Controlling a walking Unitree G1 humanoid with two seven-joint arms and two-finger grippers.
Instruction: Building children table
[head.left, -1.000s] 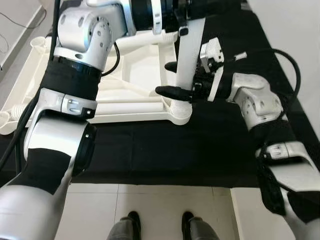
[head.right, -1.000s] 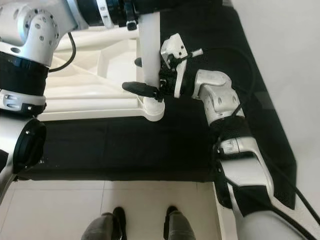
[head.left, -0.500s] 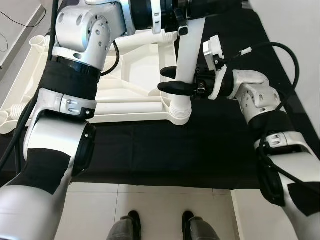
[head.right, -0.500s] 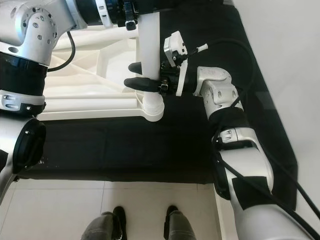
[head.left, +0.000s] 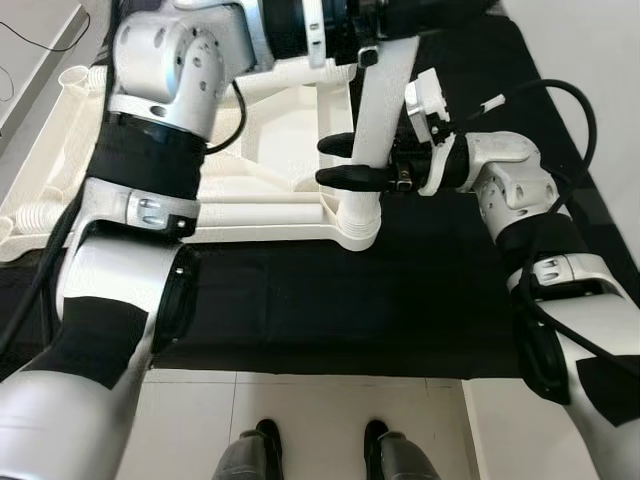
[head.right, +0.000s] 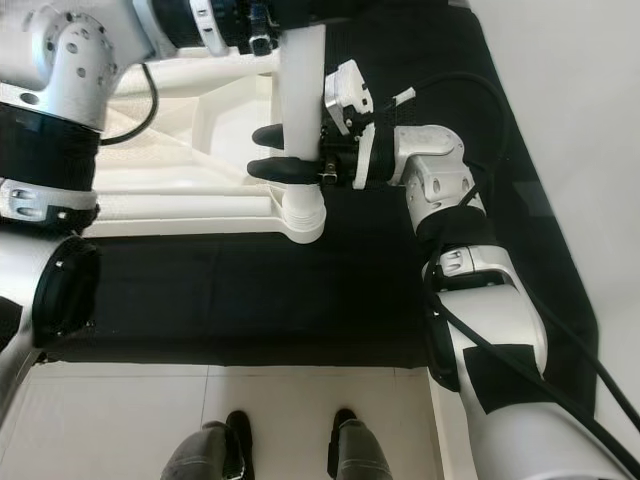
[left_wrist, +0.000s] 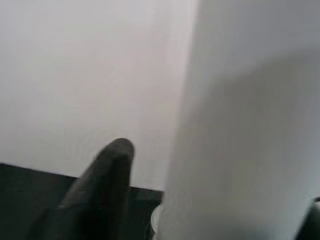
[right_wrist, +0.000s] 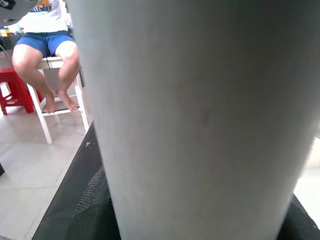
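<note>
White table leg (head.left: 372, 120) standing upright over the corner socket (head.left: 357, 228) of the upturned white tabletop (head.left: 250, 190), threaded lower end entering the socket collar, judged part-seated rather than fully home. Tabletop laid underside up on a black cloth (head.left: 330, 290) spread over a raised work table, presumably to expose the sockets and spare the top face from scuffing. Right gripper (head.left: 350, 162) set across the lower part of the leg, black fingers (head.left: 345, 178) on either side of the shaft and closed against it, one in front and one behind; grip placed low, likely to steer the threaded end into the collar and to turn it. Left gripper (left_wrist: 200, 165) up at the top of the leg, one dark finger (left_wrist: 102, 185) lying alongside the white shaft in the left wrist view, a second barely visible at the far side; whether clamped or merely bracing cannot be told. High hold judged to keep the leg plumb while the lower hand works. Seated person (right_wrist: 45, 50) on a white chair visible beyond the leg in the right wrist view. Second corner socket (head.left: 78, 82) on the far side standing without a leg.
</note>
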